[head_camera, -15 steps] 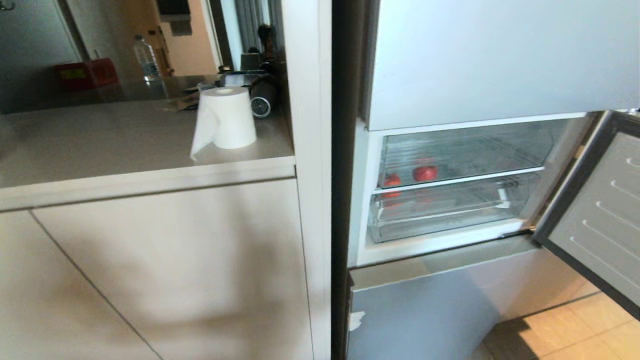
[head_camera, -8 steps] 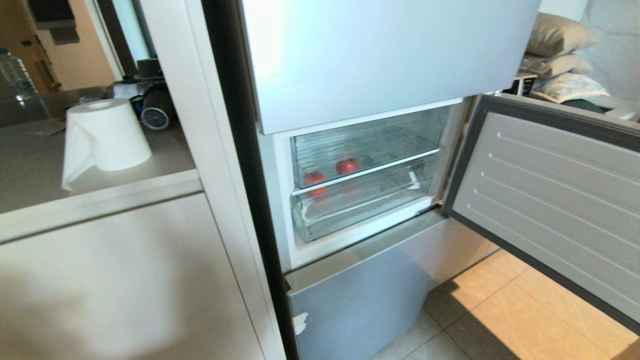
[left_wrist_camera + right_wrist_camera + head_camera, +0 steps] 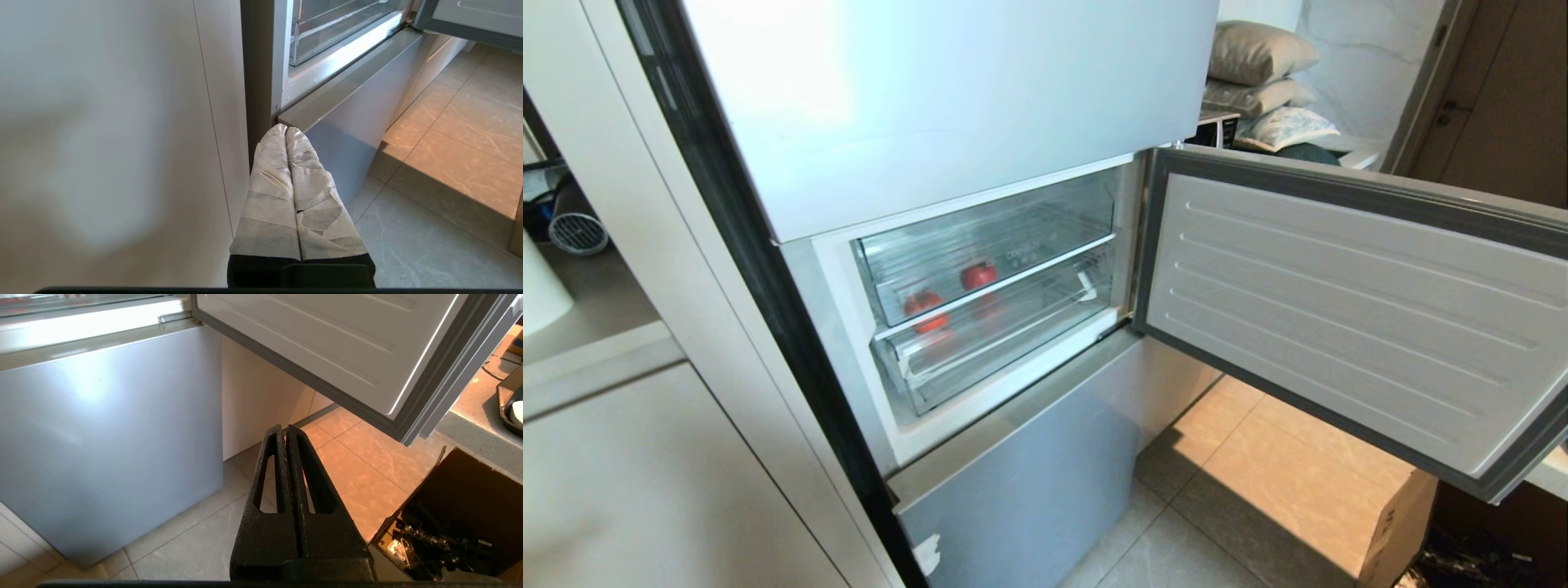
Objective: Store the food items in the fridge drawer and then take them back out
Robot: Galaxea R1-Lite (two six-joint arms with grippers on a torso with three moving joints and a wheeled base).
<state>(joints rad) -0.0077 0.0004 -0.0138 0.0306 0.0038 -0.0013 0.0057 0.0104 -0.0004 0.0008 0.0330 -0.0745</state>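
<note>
Two red fruits (image 3: 952, 290) inside fridge behind clear drawer (image 3: 1005, 322), door (image 3: 1347, 318) open right, left gripper (image 3: 286, 130) pinched empty, right gripper (image 3: 284, 428) pinched empty

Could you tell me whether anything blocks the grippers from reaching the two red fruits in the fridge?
The fridge door is open, but the two red fruits sit behind the clear front wall of the fridge drawer, which is pushed in.

No legible text, label, brand, number or sign is showing in any view. Faint grey print is appearing on the clear front of the upper fridge bin (image 3: 1013, 255), too small to read. Dark marks are showing on the cardboard box (image 3: 1392, 523), also unreadable.
</note>
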